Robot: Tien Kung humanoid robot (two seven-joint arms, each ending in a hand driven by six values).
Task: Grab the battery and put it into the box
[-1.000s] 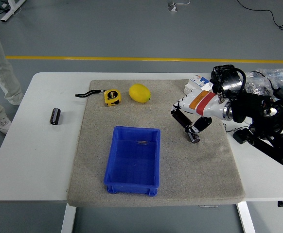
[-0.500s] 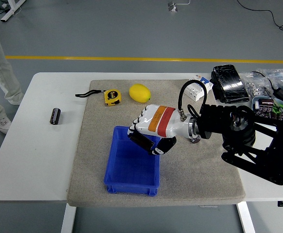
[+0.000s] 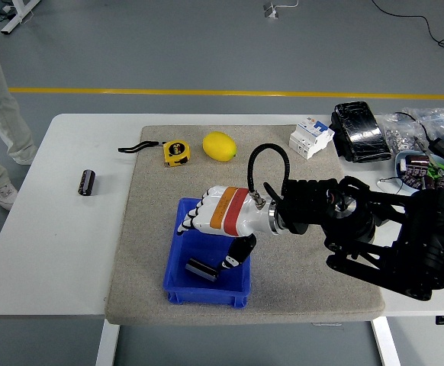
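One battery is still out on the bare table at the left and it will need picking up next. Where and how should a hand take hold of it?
Grip the battery across its middle, coming from above. It is a short dark cylinder lying on its side, long axis running roughly toward the far edge, so fingers should close on its left and right flanks. Nothing stands beside it on the table.

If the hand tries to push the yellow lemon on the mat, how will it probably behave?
The lemon looks rounded and oval, so it would probably roll or wobble away rather than slide straight. It lies on the coarse grey mat, which may slow that roll somewhat. Its skin looks smooth, so fingers might slip on it.
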